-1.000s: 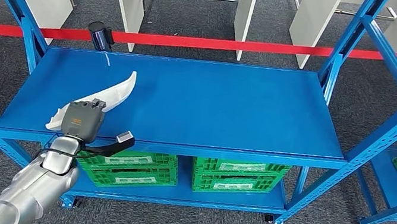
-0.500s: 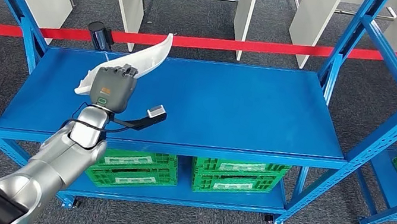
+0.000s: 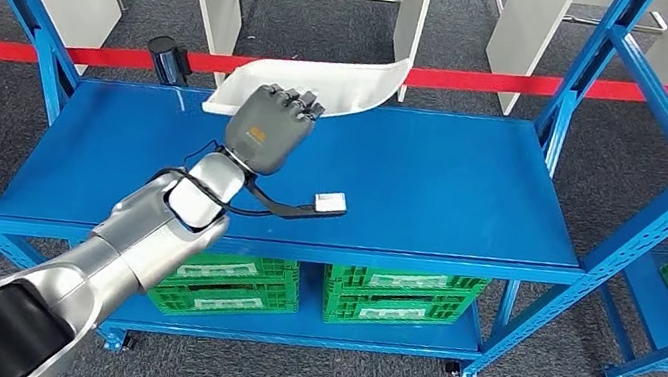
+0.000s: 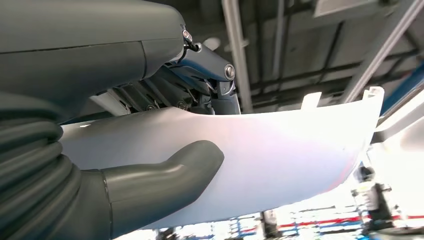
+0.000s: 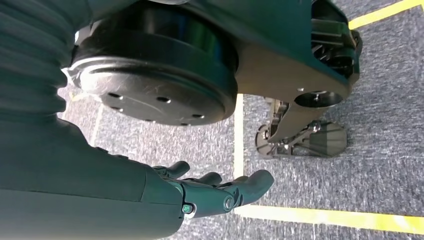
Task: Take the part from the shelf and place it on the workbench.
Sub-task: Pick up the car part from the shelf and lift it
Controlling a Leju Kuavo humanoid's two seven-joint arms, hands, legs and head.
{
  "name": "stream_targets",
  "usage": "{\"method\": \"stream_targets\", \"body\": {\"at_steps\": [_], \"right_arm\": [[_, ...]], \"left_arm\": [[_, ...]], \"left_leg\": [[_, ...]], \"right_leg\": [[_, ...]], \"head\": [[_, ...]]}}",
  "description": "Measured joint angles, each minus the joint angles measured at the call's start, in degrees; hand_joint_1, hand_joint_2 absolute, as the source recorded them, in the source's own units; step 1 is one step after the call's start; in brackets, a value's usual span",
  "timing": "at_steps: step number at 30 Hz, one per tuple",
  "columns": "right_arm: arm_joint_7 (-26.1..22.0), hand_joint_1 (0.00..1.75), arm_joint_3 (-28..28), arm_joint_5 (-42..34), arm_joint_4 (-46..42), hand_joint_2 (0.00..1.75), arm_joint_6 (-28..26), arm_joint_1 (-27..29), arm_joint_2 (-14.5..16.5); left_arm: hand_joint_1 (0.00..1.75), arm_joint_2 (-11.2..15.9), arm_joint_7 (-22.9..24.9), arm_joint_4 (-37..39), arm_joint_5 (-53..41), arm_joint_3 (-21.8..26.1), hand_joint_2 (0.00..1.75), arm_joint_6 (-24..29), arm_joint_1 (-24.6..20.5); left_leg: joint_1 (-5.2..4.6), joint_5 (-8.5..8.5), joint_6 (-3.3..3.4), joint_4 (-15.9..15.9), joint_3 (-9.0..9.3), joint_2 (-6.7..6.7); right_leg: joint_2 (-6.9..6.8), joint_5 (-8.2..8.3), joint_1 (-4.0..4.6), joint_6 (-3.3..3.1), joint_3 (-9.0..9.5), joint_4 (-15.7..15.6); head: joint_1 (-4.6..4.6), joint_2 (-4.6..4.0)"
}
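While the left robot hand point(image 3: 271, 128) grips one white part point(image 3: 347, 82), four green crates point(image 3: 314, 292) sit below.

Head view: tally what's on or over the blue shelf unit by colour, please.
White: 1, the curved part, held by the left hand above the top shelf.
Green: 4, crates and on the lower shelf.
Total: 5.
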Motion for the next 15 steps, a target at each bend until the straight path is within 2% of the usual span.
{"method": "stream_targets", "body": {"at_steps": [6,10,12,14,15], "right_arm": [[0.2,0.0,-1.1,-1.0,0.0,1.75,0.0,0.0,0.1],[0.8,0.0,-1.7,-1.4,0.0,1.75,0.0,0.1,0.2],[0.8,0.0,-2.0,-1.5,0.0,1.75,0.0,0.1,0.2],[0.8,0.0,-2.1,-1.5,0.0,1.75,0.0,0.1,0.2],[0.9,0.0,-2.2,-1.5,0.0,1.75,0.0,0.1,0.2]], "left_arm": [[1.75,-1.2,-0.8,-0.4,0.0,-2.7,1.75,0.5,-0.4],[1.75,-2.0,-1.3,-0.1,0.0,-3.1,1.75,0.7,-0.6],[1.75,-2.3,-1.5,0.1,0.0,-3.2,1.75,0.7,-0.8],[1.75,-2.5,-1.8,0.5,0.0,-3.3,1.75,0.8,-0.8],[1.75,-2.6,-1.8,0.7,0.0,-3.3,1.75,0.8,-0.7]], "left_leg": [[-0.32,-0.21,0.47,0.2,-0.05,0.01],[-0.25,0.49,1.37,-0.4,0.16,0.14],[0.14,1.22,1.92,-1.4,0.36,0.34],[0.24,1.47,2.18,-1.5,0.18,0.48],[0.25,1.49,2.19,-1.4,-0.03,0.55]], "right_leg": [[0.01,-0.06,-0.21,0.46,0.07,0.0],[0.06,-0.02,-0.28,1.24,0.14,0.0],[0.03,-2.21,-0.16,1.53,-0.97,2.6],[-0.02,-6.01,-0.27,1.77,-3.74,9.1],[-0.04,-7.3,-0.35,1.94,-5.12,12.4]], "head": [[-0.01,0.0],[0.0,0.0],[0.15,0.0],[0.36,0.0],[0.43,0.0]]}}
